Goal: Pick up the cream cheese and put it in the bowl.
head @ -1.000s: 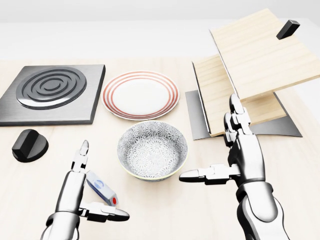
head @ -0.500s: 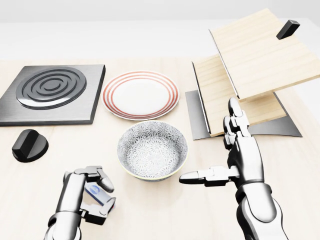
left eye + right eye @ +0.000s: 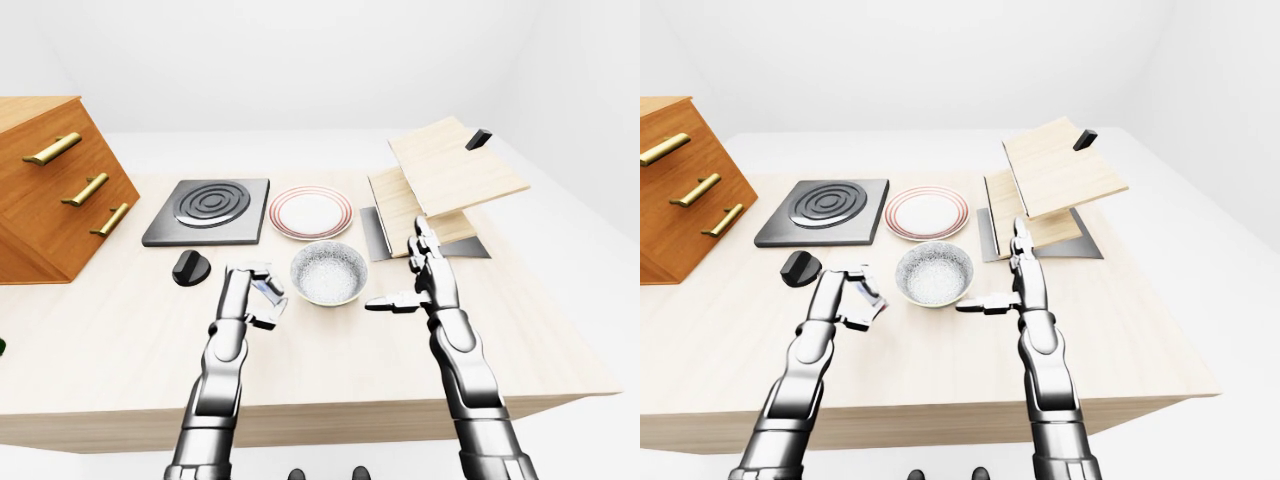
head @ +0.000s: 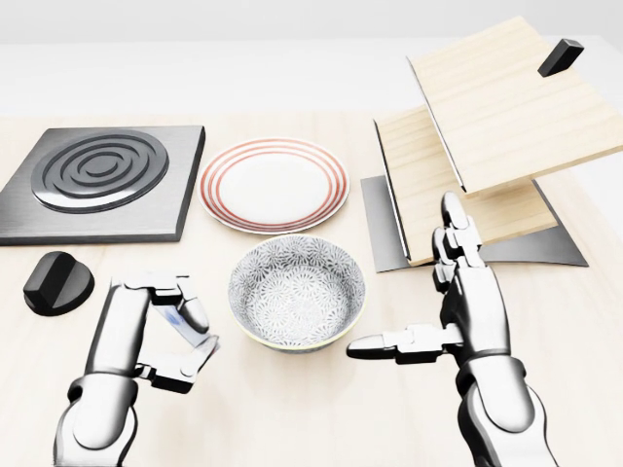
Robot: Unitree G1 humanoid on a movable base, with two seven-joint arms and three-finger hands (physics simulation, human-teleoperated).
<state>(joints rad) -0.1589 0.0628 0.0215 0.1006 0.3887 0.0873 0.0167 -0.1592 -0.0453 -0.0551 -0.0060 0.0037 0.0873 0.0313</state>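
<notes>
Cream cheese (image 4: pixel 179 322) in left hand (image 4: pixel 156 331); long axis seemingly tilted

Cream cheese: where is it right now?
In the head view's lower left, the cream cheese sits gripped in the left hand, just left of the bowl and not yet over it.

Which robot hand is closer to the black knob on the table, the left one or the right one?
Left. The left robot hand, shut on the cream cheese, is just right of the black knob in the head view. The right robot hand is far off, beyond the bowl.
</notes>
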